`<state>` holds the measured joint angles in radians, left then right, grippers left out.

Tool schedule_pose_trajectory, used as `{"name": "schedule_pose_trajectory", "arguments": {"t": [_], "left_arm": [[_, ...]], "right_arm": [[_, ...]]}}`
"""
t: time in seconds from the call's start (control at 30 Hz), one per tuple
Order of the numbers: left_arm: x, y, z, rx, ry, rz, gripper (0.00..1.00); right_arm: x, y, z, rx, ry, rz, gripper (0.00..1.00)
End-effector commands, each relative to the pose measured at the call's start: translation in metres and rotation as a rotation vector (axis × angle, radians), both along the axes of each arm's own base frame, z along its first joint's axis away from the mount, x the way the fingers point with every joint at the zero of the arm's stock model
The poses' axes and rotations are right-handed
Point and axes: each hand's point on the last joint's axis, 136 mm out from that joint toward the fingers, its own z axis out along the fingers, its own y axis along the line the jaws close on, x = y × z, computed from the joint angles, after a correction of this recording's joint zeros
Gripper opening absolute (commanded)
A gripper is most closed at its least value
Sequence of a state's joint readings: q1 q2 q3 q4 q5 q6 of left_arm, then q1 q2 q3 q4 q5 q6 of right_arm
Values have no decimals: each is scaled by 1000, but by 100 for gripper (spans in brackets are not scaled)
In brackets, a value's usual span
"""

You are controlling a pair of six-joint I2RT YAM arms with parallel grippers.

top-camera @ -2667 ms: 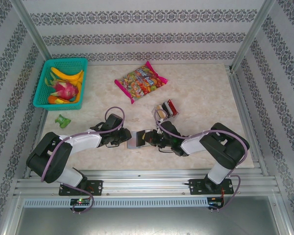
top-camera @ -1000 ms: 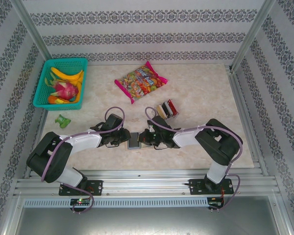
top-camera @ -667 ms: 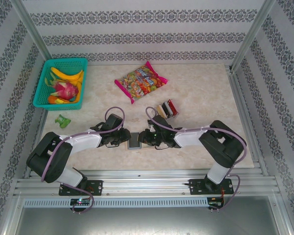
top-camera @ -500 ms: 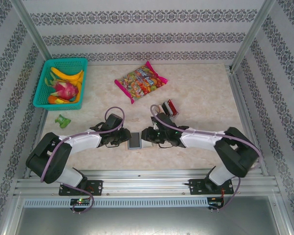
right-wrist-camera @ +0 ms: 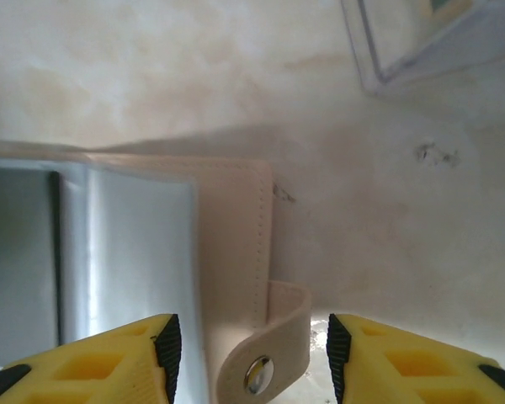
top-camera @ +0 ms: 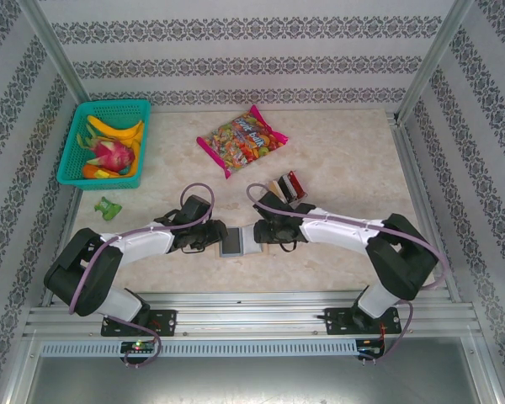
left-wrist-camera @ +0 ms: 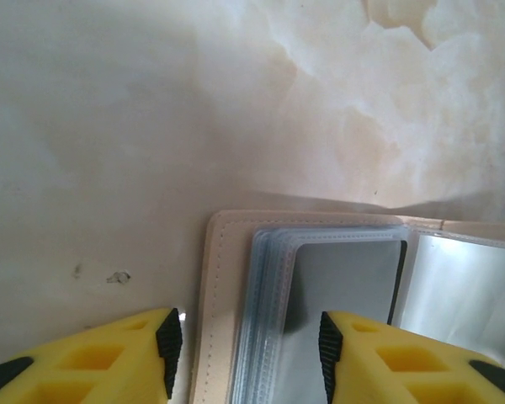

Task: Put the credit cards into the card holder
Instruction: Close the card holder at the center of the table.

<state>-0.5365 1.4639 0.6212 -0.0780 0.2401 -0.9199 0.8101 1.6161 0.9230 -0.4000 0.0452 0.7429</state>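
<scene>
The tan card holder (top-camera: 238, 242) lies open on the table between my two grippers, its clear sleeves facing up. A dark grey card (left-wrist-camera: 345, 278) sits inside a sleeve. My left gripper (top-camera: 214, 238) (left-wrist-camera: 248, 352) is open, straddling the holder's stitched left edge (left-wrist-camera: 212, 303) and the sleeve stack. On the other side, my right gripper (top-camera: 262, 234) (right-wrist-camera: 251, 358) is open around the holder's snap strap (right-wrist-camera: 268, 358), with a gap on each side. More credit cards (top-camera: 286, 188), red, tan and dark, stand in a clear rack (right-wrist-camera: 421, 46) behind the right gripper.
A colourful candy bag (top-camera: 241, 139) lies at the back centre. The teal basket (top-camera: 84, 172) of fruit stands at the back left, with a small green object (top-camera: 109, 208) in front of it. Metal frame rails border the table.
My right gripper has gone from shut to open at the holder's right edge, and its arm has stretched out. The left jaws have widened. The holder now lies flat and open.
</scene>
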Motion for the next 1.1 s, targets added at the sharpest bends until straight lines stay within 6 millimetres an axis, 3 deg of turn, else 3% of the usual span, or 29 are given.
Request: {"name": "schedule_pose_trajectory", "arguments": {"t": [0.0, 0.17, 0.37, 0.53, 0.83, 1.07], "left_arm": [[-6, -4, 0, 10, 24, -38, 52], [-5, -14, 4, -29, 23, -81, 52], [-2, -24, 10, -78, 15, -99, 45], [2, -29, 26, -113, -18, -101, 36], [8, -46, 71, -221, -102, -139, 37], [6, -87, 67, -304, -65, -241, 39]], "right_arm": [[-1, -5, -8, -68, 13, 8, 50], [-4, -1, -14, -21, 21, 5, 33], [-7, 4, -18, 13, 37, 16, 14], [-8, 6, -18, 26, 37, 19, 9], [-8, 6, -17, 55, 28, 6, 7], [-7, 6, -14, 147, 30, -30, 7]]}}
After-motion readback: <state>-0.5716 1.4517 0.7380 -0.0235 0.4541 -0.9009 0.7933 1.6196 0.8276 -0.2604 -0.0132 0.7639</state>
